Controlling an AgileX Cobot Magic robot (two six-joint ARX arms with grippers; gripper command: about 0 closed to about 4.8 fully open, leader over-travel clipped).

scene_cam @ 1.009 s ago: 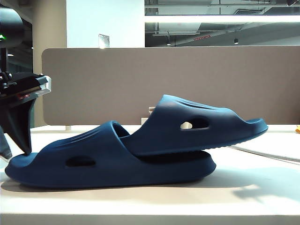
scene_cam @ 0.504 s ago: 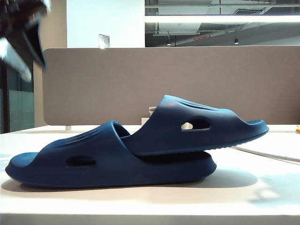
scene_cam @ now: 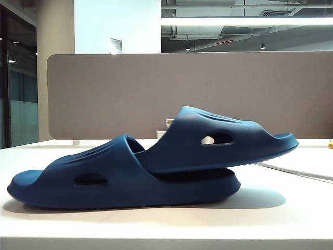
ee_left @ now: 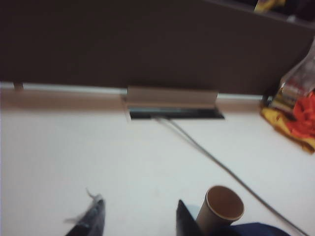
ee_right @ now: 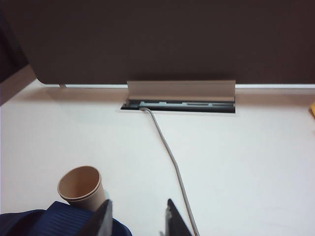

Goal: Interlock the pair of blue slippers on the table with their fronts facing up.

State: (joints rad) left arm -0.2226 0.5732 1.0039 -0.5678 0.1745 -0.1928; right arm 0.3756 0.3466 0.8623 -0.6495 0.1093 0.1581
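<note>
Resting interlocked: slippers point(scene_cam: 151, 166) on table point(scene_cam: 270, 219); left hand point(ee_left: 140, 216), right hand point(ee_right: 137, 216) open, empty

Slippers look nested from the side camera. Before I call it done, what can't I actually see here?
- Exterior view: neither claw is in frame; the near slipper hides how far the far slipper is tucked under its strap.
- Left wrist view: blurred; left claw open, fingertips cut by the edge; only a slipper corner shows past the cup.
- Right wrist view: right claw open, empty; slippers cut by the edge.

We see the left black two-finger gripper point(ee_left: 139, 220) and right black two-finger gripper point(ee_right: 136, 219) raised, jaws apart, empty.
</note>
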